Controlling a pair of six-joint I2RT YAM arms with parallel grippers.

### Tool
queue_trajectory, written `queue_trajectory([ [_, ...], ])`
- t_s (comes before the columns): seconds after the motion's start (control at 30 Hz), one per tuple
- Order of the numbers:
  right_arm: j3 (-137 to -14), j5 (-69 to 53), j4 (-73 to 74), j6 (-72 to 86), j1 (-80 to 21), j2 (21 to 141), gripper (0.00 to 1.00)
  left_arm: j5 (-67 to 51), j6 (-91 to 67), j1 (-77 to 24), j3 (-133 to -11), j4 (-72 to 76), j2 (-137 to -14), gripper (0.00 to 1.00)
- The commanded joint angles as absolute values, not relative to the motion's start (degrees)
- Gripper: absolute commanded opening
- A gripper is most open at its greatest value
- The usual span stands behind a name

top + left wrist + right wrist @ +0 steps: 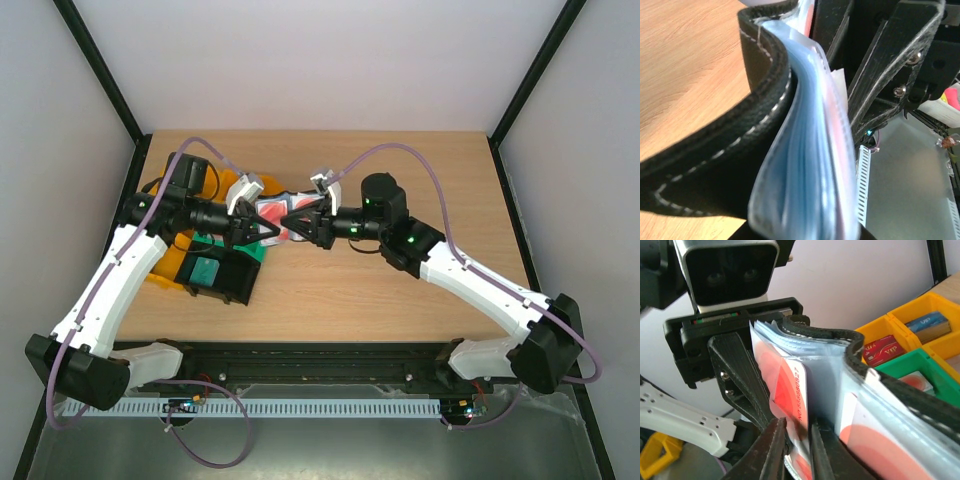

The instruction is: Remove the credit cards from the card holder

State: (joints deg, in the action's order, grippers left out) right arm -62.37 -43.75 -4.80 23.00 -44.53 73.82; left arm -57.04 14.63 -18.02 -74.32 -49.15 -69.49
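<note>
Got the card holder (277, 213) up off the tabletop (400, 290), mid-air between both tools, slightly left of centre.

Reading left tool (247, 228) as clamped on the holder from the side away from right tool. That's a judgement: can't see its pads in left wrist view, only black stitched cover and blue-grey pockets filling the frame.

Right tool (796, 442) closing on the lower edge of one red-and-white credit card (790, 390), a finger either side. Apparently partly out of its clear pocket already. Can also see a second card (880, 450) seated in the next pocket over.

Key geometry: tools head-on along roughly one left-right line in top view, holder in the middle, pocket mouths toward right tool. Judging the card's slide direction to be that same line.

Next move:
- Pull straight back along right tool's own axis, away from left tool.
- Keep the pull in the card's plane to avoid binding in the sleeve or dragging the holder out of left grip.
- Extract with right arm only; use left purely as anchor.

Yellow and green bins (910, 307) beyond, not involved yet.
</note>
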Motion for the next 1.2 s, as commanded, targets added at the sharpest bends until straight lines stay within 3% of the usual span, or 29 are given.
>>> queue_trajectory([
  [0.0, -63.89, -45.56, -7.05, 22.60, -46.01, 75.61, 0.13, -63.67, 16.37, -18.28, -76.92, -49.38, -68.82, 0.02],
  [0.2, -63.24, -48.78, -10.69, 22.94, -46.72, 75.01, 0.02, -63.52, 15.30, -18.28, -76.02, -48.56, -68.77, 0.02],
  [0.37, -61.59, -45.26, -9.40, 20.25, -46.55, 71.74, 0.02, -63.16, 14.26, -18.27, -74.68, -47.86, -68.82, 0.02],
  [0.6, -60.73, -45.51, -7.52, 20.45, -45.19, 71.74, 0.02, -61.94, 11.54, -18.26, -72.76, -45.56, -68.65, 0.23],
  [0.8, -60.19, -45.07, -4.58, 19.86, -43.25, 70.75, 0.02, -60.98, 11.21, -17.91, -71.95, -45.19, -68.06, 0.26],
  [0.9, -59.75, -45.24, -3.25, 19.39, -42.35, 69.71, 0.02, -61.57, 11.80, -17.59, -71.77, -45.52, -68.11, 0.33],
  [1.17, -60.57, -44.72, 0.89, 17.16, -41.50, 68.57, 0.02, -62.83, 11.88, -17.42, -71.50, -45.40, -68.66, 0.34],
])
